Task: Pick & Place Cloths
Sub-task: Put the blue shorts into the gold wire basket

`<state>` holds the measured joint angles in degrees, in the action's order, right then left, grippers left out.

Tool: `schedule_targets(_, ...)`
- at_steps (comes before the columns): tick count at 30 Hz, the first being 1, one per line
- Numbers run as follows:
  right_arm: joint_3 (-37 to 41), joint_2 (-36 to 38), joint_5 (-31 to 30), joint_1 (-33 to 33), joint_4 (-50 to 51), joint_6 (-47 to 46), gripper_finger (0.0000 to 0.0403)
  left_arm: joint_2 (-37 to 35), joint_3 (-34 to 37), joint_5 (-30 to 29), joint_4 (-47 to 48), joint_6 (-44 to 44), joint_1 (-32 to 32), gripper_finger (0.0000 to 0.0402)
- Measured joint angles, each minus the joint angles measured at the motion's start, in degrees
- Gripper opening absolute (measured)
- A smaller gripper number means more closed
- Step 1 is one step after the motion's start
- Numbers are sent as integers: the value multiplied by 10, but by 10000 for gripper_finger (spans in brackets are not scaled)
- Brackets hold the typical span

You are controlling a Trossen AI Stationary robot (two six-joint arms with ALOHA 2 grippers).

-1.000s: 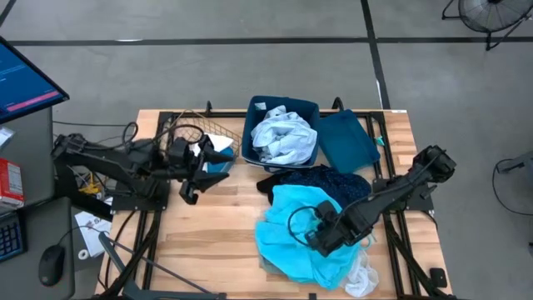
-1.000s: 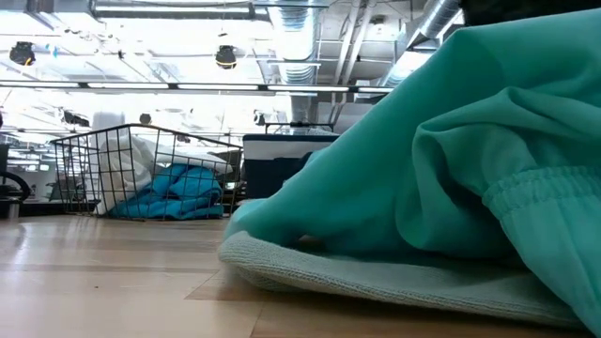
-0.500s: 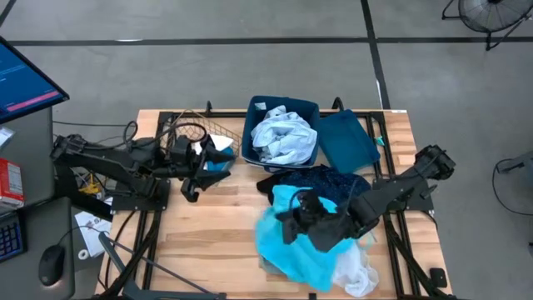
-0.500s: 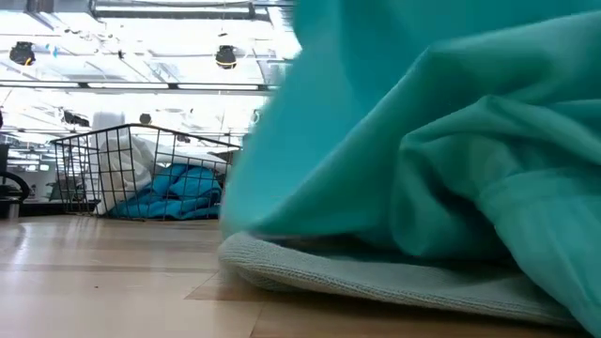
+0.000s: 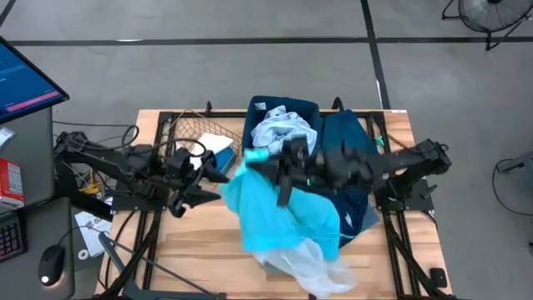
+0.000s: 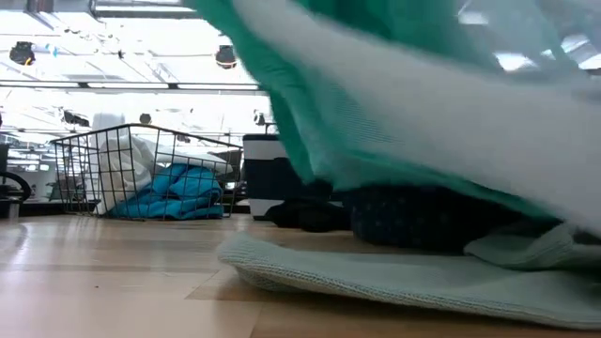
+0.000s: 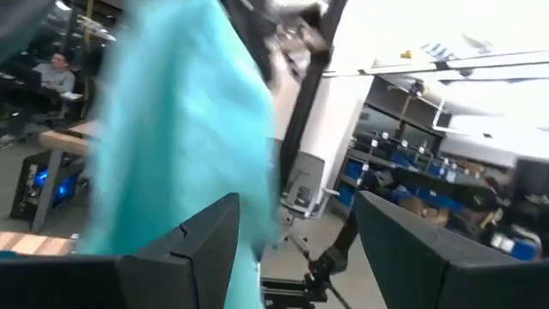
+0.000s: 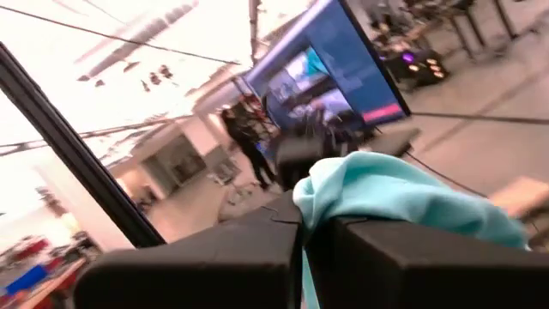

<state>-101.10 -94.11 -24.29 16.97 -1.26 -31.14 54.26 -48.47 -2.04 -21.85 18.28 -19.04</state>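
the left gripper (image 5: 185,197) waits by the brown wire basket (image 5: 196,132), its dark fingers (image 7: 184,249) spread wide. mid-table the right gripper (image 5: 265,157) is pinched on a bunched corner of soft turquoise cloth (image 5: 265,210), lifted and draping in folds. only the low view shows a ribbed pale cloth (image 6: 376,277) flat on the wood. rightward, the blue bin (image 5: 283,107) holds a crumpled white-blue cloth (image 5: 283,132).
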Motion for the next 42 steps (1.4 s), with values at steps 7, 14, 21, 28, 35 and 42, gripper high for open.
schedule_targets(7,-57,0,146,-113,47,1,0,0,0,-24,58,-70,-20,220)
schedule_targets(14,-82,0,218,-167,84,-2,0,0,0,-192,184,-95,-20,227)
schedule_targets(21,-137,0,296,-202,198,4,0,0,33,-401,200,-81,-20,227)
schedule_targets(28,-203,0,360,-231,326,36,0,16,99,-501,195,22,-14,228)
schedule_targets(35,-217,0,380,-247,367,73,0,111,128,-450,15,29,30,228)
schedule_targets(42,-217,0,389,-257,361,94,0,244,127,-354,-199,-90,86,247)
